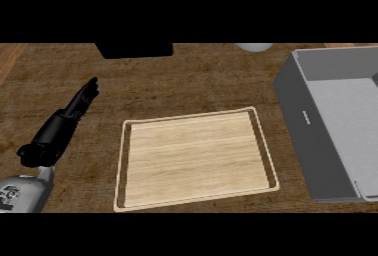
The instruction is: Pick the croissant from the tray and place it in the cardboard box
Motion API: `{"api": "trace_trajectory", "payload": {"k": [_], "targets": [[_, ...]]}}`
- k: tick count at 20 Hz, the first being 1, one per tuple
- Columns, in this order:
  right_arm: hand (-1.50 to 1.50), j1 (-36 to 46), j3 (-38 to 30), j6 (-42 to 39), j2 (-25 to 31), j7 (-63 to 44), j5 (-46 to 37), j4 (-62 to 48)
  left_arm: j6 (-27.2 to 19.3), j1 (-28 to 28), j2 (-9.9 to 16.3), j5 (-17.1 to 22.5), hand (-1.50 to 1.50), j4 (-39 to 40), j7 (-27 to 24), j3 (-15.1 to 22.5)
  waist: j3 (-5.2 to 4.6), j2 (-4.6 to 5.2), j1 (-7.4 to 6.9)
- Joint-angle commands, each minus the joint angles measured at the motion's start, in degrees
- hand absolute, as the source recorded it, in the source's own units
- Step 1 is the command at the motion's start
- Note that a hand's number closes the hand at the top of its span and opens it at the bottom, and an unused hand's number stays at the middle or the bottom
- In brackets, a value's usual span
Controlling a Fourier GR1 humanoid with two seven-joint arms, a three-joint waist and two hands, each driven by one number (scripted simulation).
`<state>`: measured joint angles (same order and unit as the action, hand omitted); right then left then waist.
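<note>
Croissant is not seen anywhere: the tray [122,165] shows only bare wood inside its rim, and nothing croissant-like is seen in the visible part of the box [299,115]. The box reads as grey, open-topped, just to the right of the tray on the counter [192,80], and is cut off by the view's right edge

Left hand [63,125] is shown at the view's left, well apart from the tray, fingers straight and released, nothing held; it is taken as resting. Right hand is not in view, so its state cannot be told. A dark sliver [375,77] at the right edge over the box cannot be identified

Judgement: the pick looks done, and the step in hand is likely the carry or the placing over the box, outside the view

To do it well:
- release is made only once the croissant is inside the box walls, not over the near wall
- it is lowered close to the box floor before the fingers are opened, so it is not tipped or bounced out
- the hand is withdrawn straight up, clear of the walls
- the left hand is kept parked
- the black object [136,50] and white object [255,47] at the far edge are left untouched
</note>
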<state>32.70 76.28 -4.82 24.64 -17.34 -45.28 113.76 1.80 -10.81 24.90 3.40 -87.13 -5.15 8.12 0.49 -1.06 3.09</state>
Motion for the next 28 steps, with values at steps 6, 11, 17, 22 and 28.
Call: {"api": "trace_trajectory", "payload": {"k": [6,11,17,22,28], "targets": [[1.50,-9.26,-13.03,15.46,26.35,4.94,1.87,24.60,0.43,1.19,1.46,0.31,0.00,0.19,-1.34,-2.01,-0.09,1.07,1.21],[1.50,-18.32,-23.68,24.27,31.48,2.05,10.99,25.79,0.58,2.76,0.83,0.62,0.00,-1.99,-1.46,-1.37,-0.07,1.47,0.49],[1.50,-22.17,-37.39,30.69,36.25,5.74,23.34,19.79,0.45,0.05,0.01,0.14,0.00,-2.21,-0.52,-0.88,-0.16,1.94,-1.15],[1.50,-21.41,-50.49,28.10,41.91,14.63,38.81,9.10,1.02,0.28,-0.47,-0.36,0.00,-2.96,-0.10,0.24,-0.21,1.82,-3.04],[1.50,-21.33,-56.01,15.15,48.54,31.84,45.37,-12.55,1.35,-0.93,-1.58,-1.11,0.00,-0.13,-1.53,0.61,-0.34,2.02,-3.93]]}}
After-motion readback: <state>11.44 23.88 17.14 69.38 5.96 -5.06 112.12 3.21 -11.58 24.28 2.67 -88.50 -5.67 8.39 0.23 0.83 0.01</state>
